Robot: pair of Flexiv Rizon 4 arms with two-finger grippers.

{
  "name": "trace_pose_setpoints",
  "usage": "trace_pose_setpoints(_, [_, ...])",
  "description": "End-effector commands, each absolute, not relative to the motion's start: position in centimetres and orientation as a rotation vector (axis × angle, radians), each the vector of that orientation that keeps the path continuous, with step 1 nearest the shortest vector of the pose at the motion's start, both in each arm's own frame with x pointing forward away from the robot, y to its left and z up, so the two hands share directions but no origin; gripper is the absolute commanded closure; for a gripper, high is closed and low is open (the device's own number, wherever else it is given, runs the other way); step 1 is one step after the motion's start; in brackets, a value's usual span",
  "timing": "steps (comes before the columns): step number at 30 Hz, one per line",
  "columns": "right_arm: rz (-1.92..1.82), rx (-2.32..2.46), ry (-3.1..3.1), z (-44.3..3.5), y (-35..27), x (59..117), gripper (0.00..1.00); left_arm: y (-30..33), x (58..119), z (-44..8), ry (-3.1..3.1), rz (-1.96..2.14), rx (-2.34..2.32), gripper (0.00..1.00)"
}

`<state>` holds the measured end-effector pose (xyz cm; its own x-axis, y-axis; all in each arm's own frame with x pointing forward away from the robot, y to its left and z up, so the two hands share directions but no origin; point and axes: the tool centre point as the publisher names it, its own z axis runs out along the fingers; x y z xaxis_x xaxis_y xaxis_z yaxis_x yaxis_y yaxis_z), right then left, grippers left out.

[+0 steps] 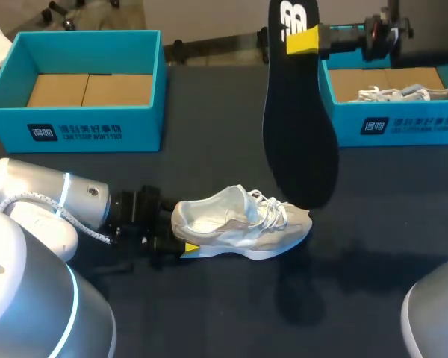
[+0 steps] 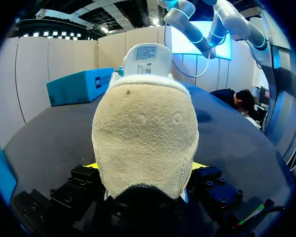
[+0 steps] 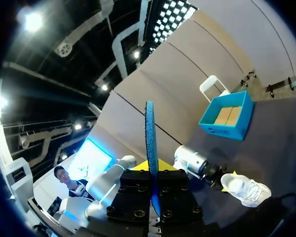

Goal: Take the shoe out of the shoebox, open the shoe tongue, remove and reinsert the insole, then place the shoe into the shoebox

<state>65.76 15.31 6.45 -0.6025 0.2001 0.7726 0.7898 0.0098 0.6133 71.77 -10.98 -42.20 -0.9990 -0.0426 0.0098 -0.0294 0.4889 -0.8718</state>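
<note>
Item, nearest: left gripper [image 1: 181, 240], low at the near left of the dark table [image 1: 209, 321], its fingers closed on the heel of the pale grey shoe [image 1: 239, 227], one to each side. The shoe lies on the table on its sole, toe away from the gripper and toward the table's right, laces loose over the top. The left wrist view alone gives the grip close up: left gripper [image 2: 145, 167] with a yellow tip showing on either side of the shoe [image 2: 145, 128], whose fuzzy heel fills the space between them, the tongue [image 2: 148, 58] standing up beyond it. Next: black insole [image 1: 299, 127], hanging upright in the air above and just behind the toe, clear of the table. Its upper end is pinched between the closed fingers of the right gripper [image 1: 302, 41]. The right wrist view alone shows the insole [image 3: 150, 138] edge-on, a thin blue line rising from the right gripper [image 3: 152, 170], with the shoe [image 3: 246, 188] far below. Farthest: left box [image 1: 75, 130], teal, at the back left, bare cardboard floor. Right box [image 1: 403, 127], teal, at the back right, holds a second shoe [image 1: 403, 93], seen only from the head view.
</note>
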Motion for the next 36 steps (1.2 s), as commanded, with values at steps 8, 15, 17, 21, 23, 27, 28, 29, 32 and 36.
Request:
trace_pose_setpoints(8, [-1.619,-1.044,-1.820,5.8,15.4,65.4,1.00,-11.0,72.0,-42.5,2.701,-1.576,-0.065,1.00])
trace_pose_setpoints(15, [-1.619,-1.044,-1.820,5.8,15.4,65.4,1.00,-11.0,72.0,-42.5,2.701,-1.576,-0.065,1.00])
trace_pose_setpoints(17, [-1.619,-1.044,-1.820,5.8,15.4,65.4,1.00,-11.0,72.0,-42.5,2.701,-1.576,-0.065,1.00])
trace_pose_setpoints(21, [-1.619,-1.044,-1.820,5.8,15.4,65.4,1.00,-10.8,72.0,-41.9,2.715,-1.557,-0.043,0.42])
trace_pose_setpoints(23, [-1.619,-1.044,-1.820,5.8,15.4,65.4,1.00,-10.5,72.0,-41.5,2.714,-1.556,-0.027,0.00])
trace_pose_setpoints(27, [-1.619,-1.044,-1.820,5.8,15.4,65.4,1.00,-10.0,72.1,-40.9,2.727,-1.533,-0.010,0.00])
trace_pose_setpoints(28, [-1.619,-1.044,-1.820,5.8,15.4,65.4,1.00,-9.9,72.1,-40.8,2.729,-1.529,-0.007,0.00])
trace_pose_setpoints(29, [-1.619,-1.044,-1.820,5.8,15.4,65.4,1.00,-9.7,72.1,-40.6,2.744,-1.504,0.002,0.00])
trace_pose_setpoints(32, [-1.619,-1.044,-1.820,5.8,15.4,65.4,1.00,-9.6,72.1,-40.3,2.766,-1.468,0.028,0.00])
trace_pose_setpoints(36, [-1.619,-1.044,-1.820,5.8,15.4,65.4,1.00,-9.4,72.2,-40.1,2.811,-1.405,0.044,0.00])
